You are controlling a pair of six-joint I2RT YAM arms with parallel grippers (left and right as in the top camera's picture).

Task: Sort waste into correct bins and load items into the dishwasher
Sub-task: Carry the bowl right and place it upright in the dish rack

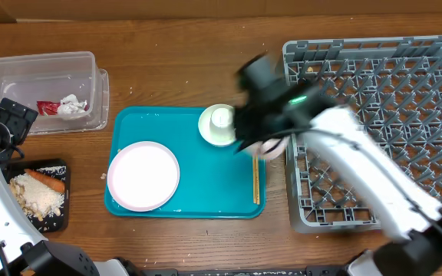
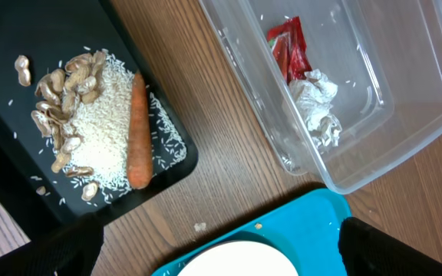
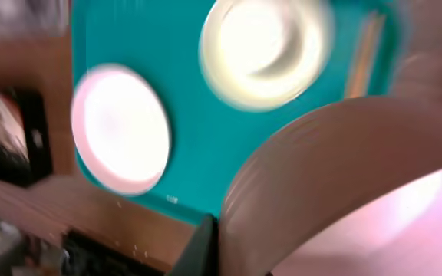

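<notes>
The clear tub [image 1: 90, 77] at the back left holds the red wrapper [image 2: 288, 47] and the crumpled napkin [image 2: 317, 107]. Just in front of it, the black tray [image 2: 21, 31] carries the beige scraps [image 2: 90, 130] with the carrot [image 2: 136, 130] lying along them. On the teal tray [image 1: 198, 184] sit the large plate [image 1: 143, 175], the smaller plate [image 1: 219, 130] with the cup [image 1: 221, 117] on it, and the chopsticks [image 1: 256, 181] by the right edge. The grey dish rack [image 1: 405, 100] stands to the right on the wooden tabletop [image 1: 175, 54].

The left gripper [image 2: 221, 247] hangs released, fingers wide, above the tub and black tray. The right gripper [image 1: 267, 142], blurred, appears clamped on the white bowl [image 3: 344, 176] between teal tray and rack.
</notes>
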